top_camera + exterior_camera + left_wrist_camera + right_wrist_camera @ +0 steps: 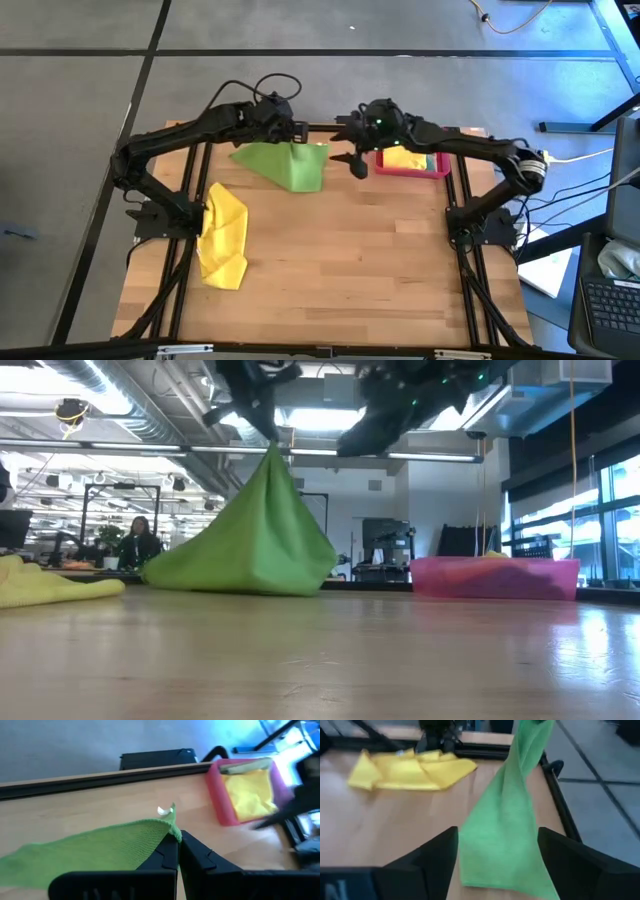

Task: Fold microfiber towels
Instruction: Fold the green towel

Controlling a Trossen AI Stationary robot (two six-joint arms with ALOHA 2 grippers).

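pinching one corner of the bright green microfiber towel [100, 850], my left fingers [172, 852] are pressed together on the cloth and hold it lifted at the far side of the wooden counter [340, 250]. from that raised corner the thin soft cloth drapes down like a tent, its lower edge resting on the wood, as i see in the low view [250, 535]. my right fingers [495, 855] stand wide apart with nothing between them, and the hanging green cloth shows in the gap ahead of them. from above, the right gripper [357, 163] hovers just beside the towel's right edge [290, 165], between it and the rigid pink-red rectangular tray [410, 172]. a folded yellow cloth [405, 158] lies inside that tray at the far right of the counter. a second, crumpled yellow microfiber towel [224, 235] lies loose on the counter's left side, near the base of my left arm, well apart from the green one.
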